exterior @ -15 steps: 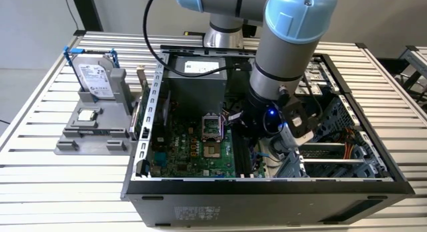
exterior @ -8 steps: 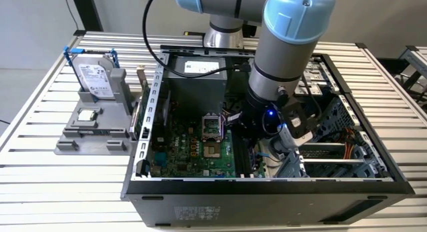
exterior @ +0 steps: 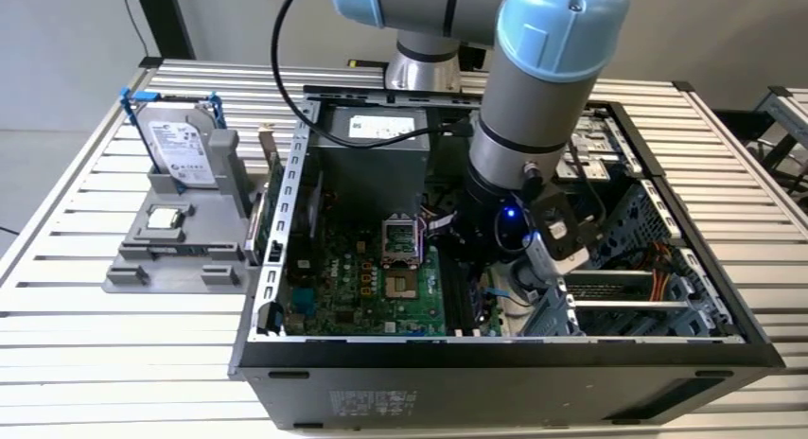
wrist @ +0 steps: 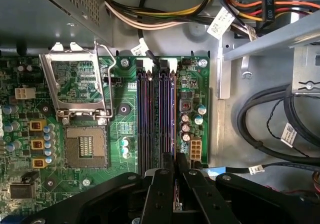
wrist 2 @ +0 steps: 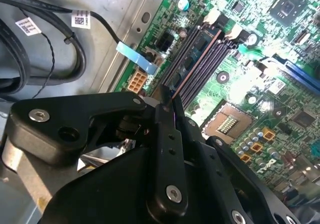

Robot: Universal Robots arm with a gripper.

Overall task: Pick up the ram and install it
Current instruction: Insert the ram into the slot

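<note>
Item: black two-finger gripper [wrist: 175, 176], working inside the open black metal computer case [exterior: 505, 359], at the edge of the green motherboard [wrist: 125, 114] that borders the case's bare grey floor and the black cable bundle [wrist: 260, 134]. Condition: we are seeing the fingers [wrist 2: 170, 134] drawn narrow, with a thin board edge pinched between them. Item: thin, long green circuit-board ram [wrist 2: 197, 49] with dark chips. In the second wrist view it is running edge-up from the fingertips along the bank of long black memory slots [wrist: 150, 109], on the slot nearest that motherboard edge. We are judging it to be at or just inside the slot, and we cannot tell whether it is seated. Adjacent: the open silver processor socket [wrist: 86, 146] is lying beside the slots, apart from the fingers. Handling note, as our judgement: the step is calling for the stick to be standing square over its slot and parallel to the slot walls. Pressure needs to be going straight down and evenly, so that neither end is tilting. The white end latches [wrist: 147, 63] need to be standing free to close.
</note>
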